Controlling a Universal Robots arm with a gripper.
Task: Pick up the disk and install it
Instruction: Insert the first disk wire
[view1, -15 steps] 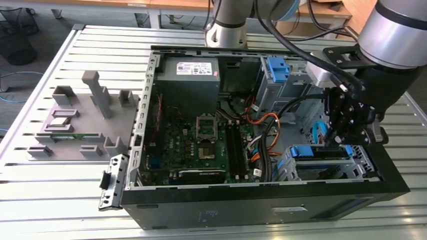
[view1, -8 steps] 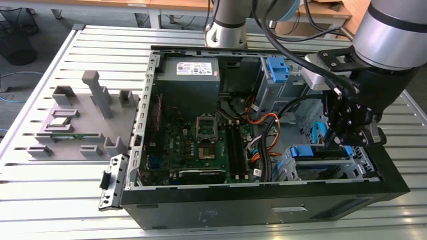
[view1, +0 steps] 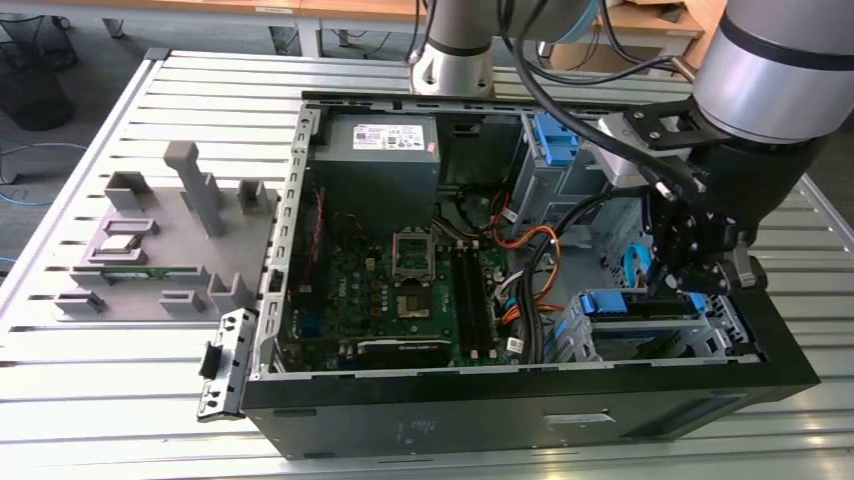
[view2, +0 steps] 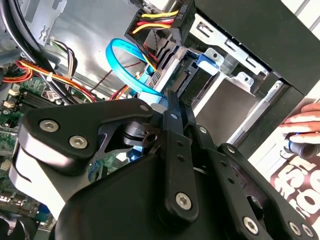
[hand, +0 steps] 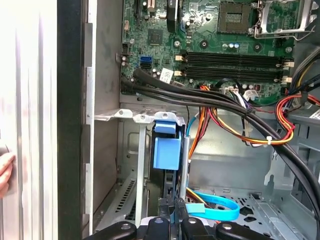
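The disk (view1: 642, 301), a flat drive with blue plastic rails, stands on edge in the metal drive cage (view1: 717, 338) at the exterior view's right front corner of the open computer case. My gripper (view1: 689, 284) comes down on it from above. In the first wrist view the disk (hand: 166, 150) shows its blue rail end, and my gripper (hand: 173, 212) is shut on its thin edge. In the second wrist view my gripper (view2: 170, 102) meets at the disk (view2: 173, 70) where it enters the cage (view2: 241, 76).
Beside the cage lie the motherboard (view1: 400, 280), orange and black cable bundles (view1: 527, 250) and a looped blue cable (hand: 215, 205). A grey power-supply box (view1: 378, 140) sits at the case's back. Grey fixtures (view1: 147, 240) stand on the table. A person's hand (view2: 305, 122) rests outside the case.
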